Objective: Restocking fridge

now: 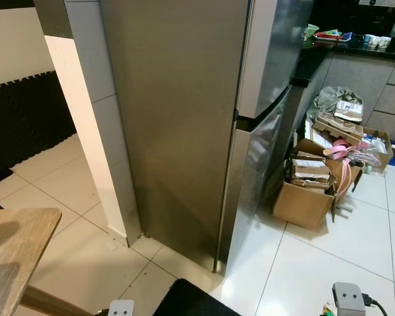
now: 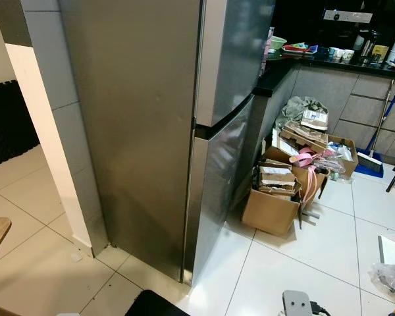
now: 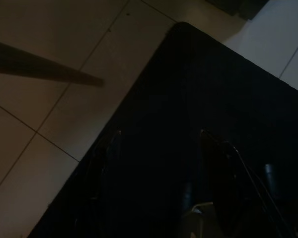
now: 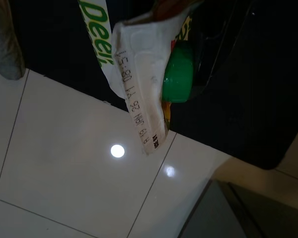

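Steel fridge [image 1: 184,125]: doors closed.
Right tool [image 4: 188,44]: grasping carton [image 4: 139,84], green cap.
Left tool [image 3: 159,163]: state unclear, too dark.
Boxes [image 1: 313,184]: right of fridge.

Silver-grey fridge [image 1: 184,131], white floor tiles [image 2: 329,250], brown cardboard box [image 1: 303,204], white carton [image 4: 139,84] with green cap [image 4: 178,79].

Home kitchen, steel fridge [image 1: 184,125], dark counter [image 2: 329,62] with cups, tiled floor [image 2: 283,263], cardboard boxes [image 2: 280,194]
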Tool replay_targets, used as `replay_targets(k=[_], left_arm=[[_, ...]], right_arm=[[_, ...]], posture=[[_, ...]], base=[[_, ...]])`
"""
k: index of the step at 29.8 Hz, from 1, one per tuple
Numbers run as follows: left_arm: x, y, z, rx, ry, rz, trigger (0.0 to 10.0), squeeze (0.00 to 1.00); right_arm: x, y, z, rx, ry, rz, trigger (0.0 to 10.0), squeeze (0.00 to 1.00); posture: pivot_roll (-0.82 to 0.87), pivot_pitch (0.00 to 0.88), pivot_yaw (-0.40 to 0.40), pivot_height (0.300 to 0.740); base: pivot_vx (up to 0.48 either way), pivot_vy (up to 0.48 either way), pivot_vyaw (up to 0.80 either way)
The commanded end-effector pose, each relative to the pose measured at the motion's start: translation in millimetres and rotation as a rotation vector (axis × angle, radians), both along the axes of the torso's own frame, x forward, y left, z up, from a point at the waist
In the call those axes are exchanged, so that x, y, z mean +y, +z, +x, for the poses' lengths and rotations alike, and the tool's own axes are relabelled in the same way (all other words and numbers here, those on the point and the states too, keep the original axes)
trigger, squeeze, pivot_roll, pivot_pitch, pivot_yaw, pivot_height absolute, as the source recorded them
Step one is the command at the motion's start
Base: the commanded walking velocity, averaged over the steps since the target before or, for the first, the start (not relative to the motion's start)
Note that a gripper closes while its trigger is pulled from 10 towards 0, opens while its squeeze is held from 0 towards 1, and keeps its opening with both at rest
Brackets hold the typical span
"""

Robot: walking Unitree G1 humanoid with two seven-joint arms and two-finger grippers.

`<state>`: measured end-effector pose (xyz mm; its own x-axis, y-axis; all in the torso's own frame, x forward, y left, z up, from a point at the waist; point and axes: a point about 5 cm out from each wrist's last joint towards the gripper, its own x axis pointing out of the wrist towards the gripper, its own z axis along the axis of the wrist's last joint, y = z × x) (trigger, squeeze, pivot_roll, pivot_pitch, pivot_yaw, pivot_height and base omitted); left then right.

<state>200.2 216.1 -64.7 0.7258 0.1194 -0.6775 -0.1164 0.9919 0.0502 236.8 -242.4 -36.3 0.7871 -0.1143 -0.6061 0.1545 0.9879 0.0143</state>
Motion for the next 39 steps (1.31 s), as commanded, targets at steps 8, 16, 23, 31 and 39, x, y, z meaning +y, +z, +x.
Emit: replay_targets(k=[8,16,23,31,39], left_arm=[[2.6,3.6,7.2,0.009,-0.021,0.004,10.0,0.0],[1.1,2.9,6.8,0.006,-0.004,-0.011,10.0,0.0],[-1.9,3.9,9.9,0.006,-0.022,-0.021,10.0,0.0],[-4.5,7.4,15.8,-0.016,-0.029,-0.016,10.0,0.0],[-5.5,6.3,14.6,-0.015,0.003,-0.032,10.0,0.0]], right_arm=[[-4.1,-14.6,-24.2,0.051,-0.064,0.007,10.0,0.0],[-7.6,-18.2,-32.1,0.071,-0.072,0.002,10.0,0.0],[-9.5,-18.3,-33.5,0.071,-0.072,-0.001,10.0,0.0],[-11.5,-16.1,-30.6,0.067,-0.072,-0.009,10.0,0.0],[-9.5,-16.7,-30.8,0.062,-0.087,0.001,10.0,0.0]], posture=[[-0.08,0.076,-0.028,0.74],[-0.08,0.076,-0.016,0.74],[-0.1,0.061,-0.02,0.74],[-0.1,0.071,-0.01,0.74],[-0.11,0.076,-0.008,0.74]], base=[[0.0,0.0,0.0],[0.0,0.0,0.0],[0.0,0.0,0.0],[0.0,0.0,0.0],[0.0,0.0,0.0]])
